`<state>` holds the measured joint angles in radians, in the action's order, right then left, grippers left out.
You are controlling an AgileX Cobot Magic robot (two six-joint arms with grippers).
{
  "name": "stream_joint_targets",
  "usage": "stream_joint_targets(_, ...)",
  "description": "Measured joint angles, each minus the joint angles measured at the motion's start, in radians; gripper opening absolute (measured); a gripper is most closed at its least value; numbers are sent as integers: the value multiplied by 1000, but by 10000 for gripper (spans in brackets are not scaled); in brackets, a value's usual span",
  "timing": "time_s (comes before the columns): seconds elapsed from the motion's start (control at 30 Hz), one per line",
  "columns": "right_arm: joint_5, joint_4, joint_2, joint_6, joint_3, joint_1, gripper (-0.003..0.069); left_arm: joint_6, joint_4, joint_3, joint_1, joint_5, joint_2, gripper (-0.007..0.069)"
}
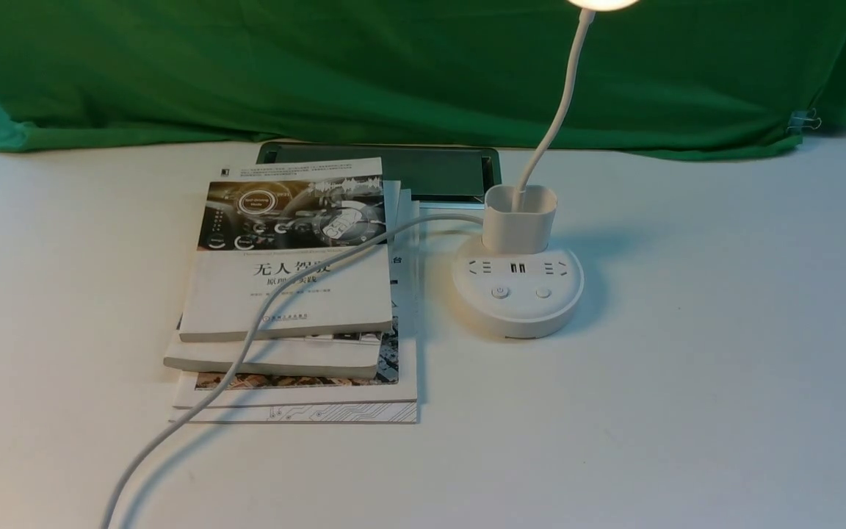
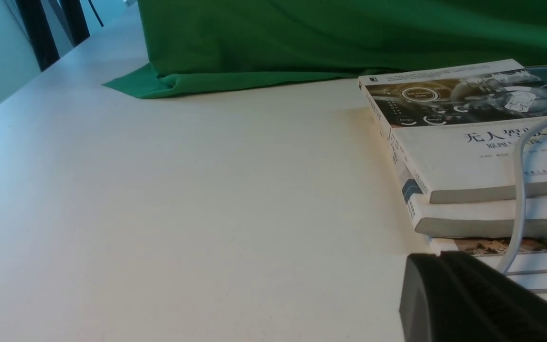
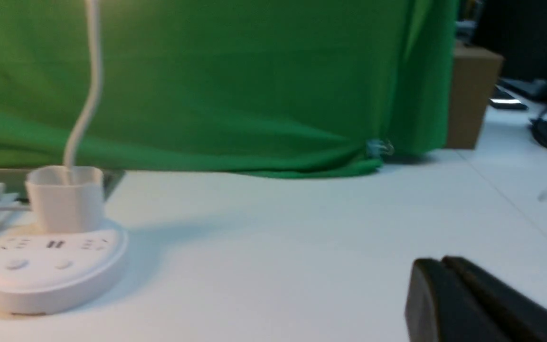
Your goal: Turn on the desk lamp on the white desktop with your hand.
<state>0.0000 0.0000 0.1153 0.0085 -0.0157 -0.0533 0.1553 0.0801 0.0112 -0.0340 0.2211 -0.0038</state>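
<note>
Lamp (image 1: 517, 294) glows beside books (image 1: 291, 294); only the right wrist view shows the closed, empty right claw (image 3: 437, 285) near it.

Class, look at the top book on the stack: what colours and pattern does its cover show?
The top book has a dark graphic band above plain white, clearest in the front view.

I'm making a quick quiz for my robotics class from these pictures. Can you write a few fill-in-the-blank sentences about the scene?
1. The desk lamp stands on the white desktop, to the ____ of the stack of books.
2. The backdrop cloth is ____.
3. The white cable lies across the ____.
4. The right claw is ____.

Missing words: right; green; books; shut
</note>
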Motion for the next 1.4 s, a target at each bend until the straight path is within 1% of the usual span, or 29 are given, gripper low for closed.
stream_joint_targets(0.07,33,0,-66,14,19,-36,30,0,0,0,0,0,0,21)
stream_joint_targets(0.13,85,-13,-105,20,21,-41,30,0,0,0,0,0,0,21)
stream_joint_targets(0.27,171,-31,-111,20,26,-25,30,0,0,0,0,-1,0,21)
stream_joint_targets(0.4,208,-35,-111,20,26,4,30,0,0,0,0,0,0,21)
stream_joint_targets(0.57,212,-35,-111,20,26,23,31,0,0,0,0,0,0,21)
stream_joint_targets(0.97,214,-35,-113,20,26,23,40,0,0,0,0,0,0,21)
stream_joint_targets(1.4,214,-35,-113,20,26,23,81,0,0,0,0,0,0,21)
